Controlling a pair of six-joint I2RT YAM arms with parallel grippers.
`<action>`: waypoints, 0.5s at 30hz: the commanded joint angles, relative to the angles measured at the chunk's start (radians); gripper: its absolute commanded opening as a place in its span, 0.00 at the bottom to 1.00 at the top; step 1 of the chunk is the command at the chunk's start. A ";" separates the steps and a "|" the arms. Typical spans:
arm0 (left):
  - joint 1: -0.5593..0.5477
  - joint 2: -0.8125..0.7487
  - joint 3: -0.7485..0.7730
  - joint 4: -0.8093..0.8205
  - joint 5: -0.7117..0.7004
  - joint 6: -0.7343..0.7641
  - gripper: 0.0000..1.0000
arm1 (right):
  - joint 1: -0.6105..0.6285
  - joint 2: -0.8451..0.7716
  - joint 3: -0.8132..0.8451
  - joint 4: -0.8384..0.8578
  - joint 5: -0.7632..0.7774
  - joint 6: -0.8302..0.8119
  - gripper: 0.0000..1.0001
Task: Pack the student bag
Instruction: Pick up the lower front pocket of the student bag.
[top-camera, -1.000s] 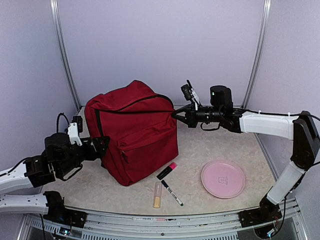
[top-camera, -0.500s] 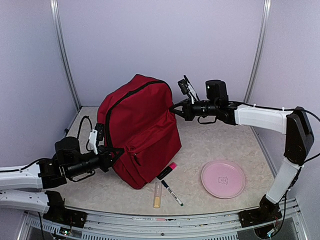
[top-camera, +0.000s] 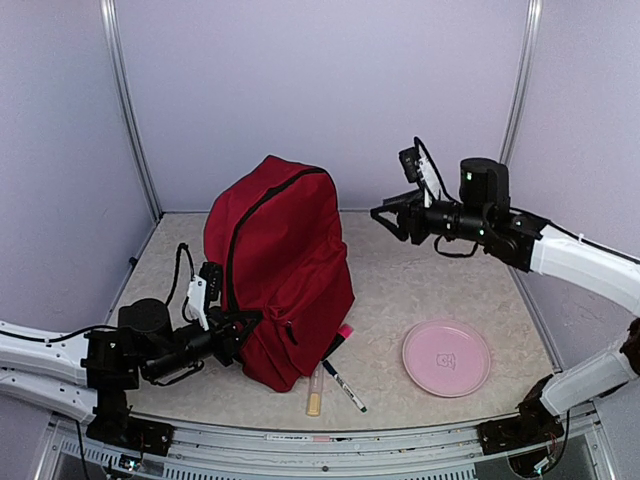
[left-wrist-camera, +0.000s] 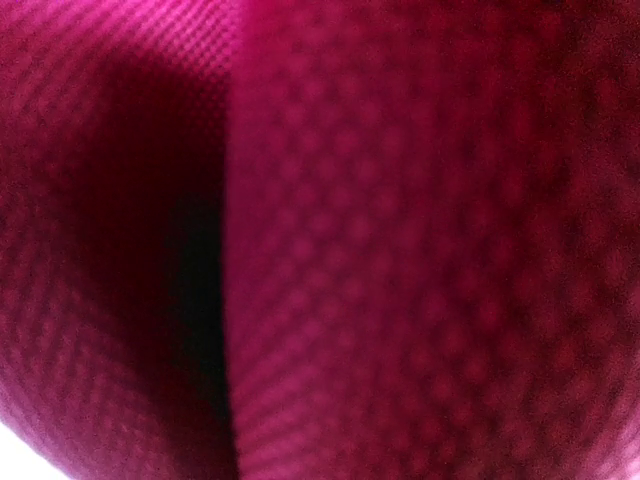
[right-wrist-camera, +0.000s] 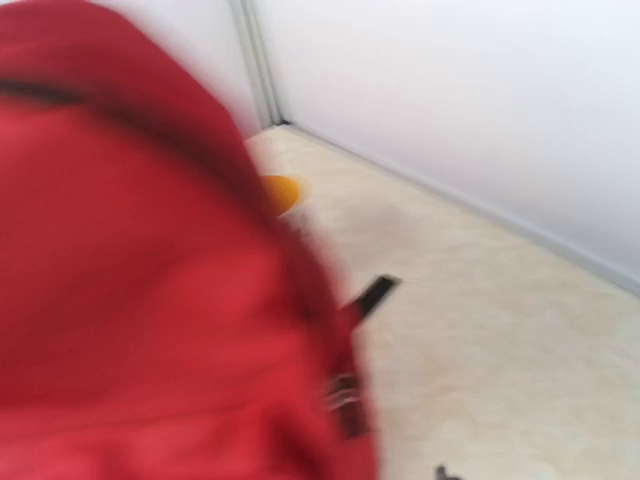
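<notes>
Left gripper (top-camera: 238, 332) pinches the student bag (top-camera: 290, 250) fabric directly ahead of it. Right gripper (top-camera: 386, 218) hangs parted, the bag beyond its fingertips.

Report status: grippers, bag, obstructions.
Left gripper shut on student bag, low corner. Right gripper open, clear of it. Bag upright. Pens at its base.

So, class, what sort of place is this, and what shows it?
Probably a robotics lab cell: plain walls with metal posts enclose a table, where a red backpack, pink plate and pens are laid out as props.
</notes>
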 joint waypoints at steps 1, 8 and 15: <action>-0.016 0.003 0.043 0.087 -0.077 0.029 0.00 | 0.252 -0.108 -0.216 0.093 -0.014 -0.063 0.53; -0.027 0.007 0.050 0.080 -0.082 0.035 0.00 | 0.580 -0.008 -0.371 0.404 0.143 -0.026 0.54; -0.045 0.012 0.062 0.070 -0.090 0.037 0.00 | 0.593 0.177 -0.295 0.482 0.148 -0.013 0.54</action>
